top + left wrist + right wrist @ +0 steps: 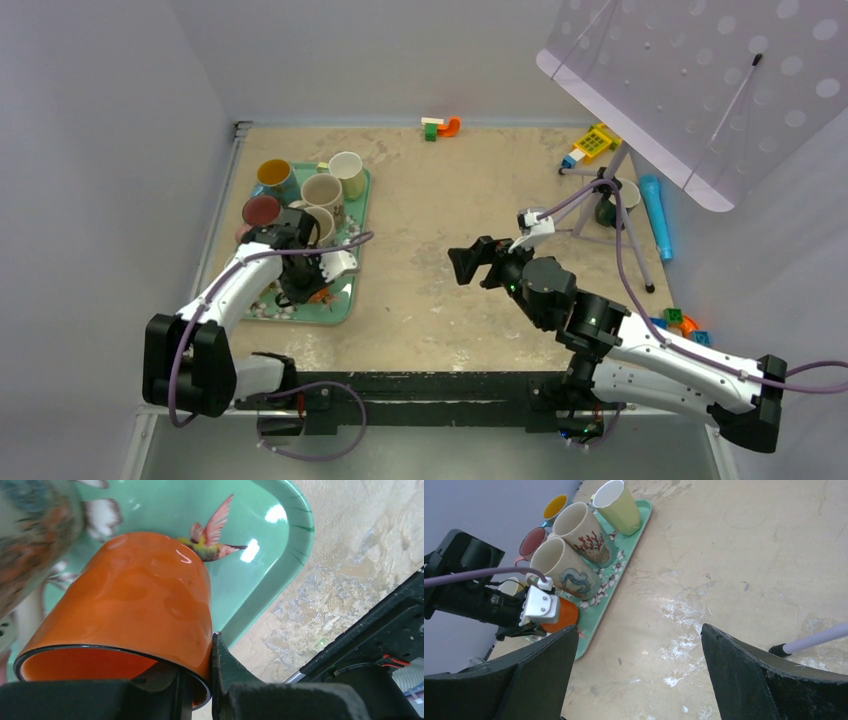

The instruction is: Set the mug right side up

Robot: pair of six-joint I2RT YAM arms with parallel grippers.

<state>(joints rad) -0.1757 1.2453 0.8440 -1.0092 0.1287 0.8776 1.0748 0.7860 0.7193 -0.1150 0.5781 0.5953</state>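
Note:
The orange mug (135, 605) hangs over the near end of the green tray (280, 545), its open mouth turned toward the wrist camera. My left gripper (200, 650) is shut on the mug's rim, one finger inside and one outside the wall. From above, the left gripper (310, 283) sits over the tray's near corner and only a sliver of the mug (320, 295) shows. My right gripper (470, 262) hovers open over the middle of the table with nothing between its fingers (544, 670). The right wrist view also catches the mug (560, 614).
Several upright mugs (322, 190) stand on the far part of the tray (340, 308). A tripod (620, 215) carrying a polka-dotted umbrella (700, 80) stands at the right, with a dark mug (612, 205) and a blue cylinder (657, 215) beside it. Small toys (441, 127) lie at the back.

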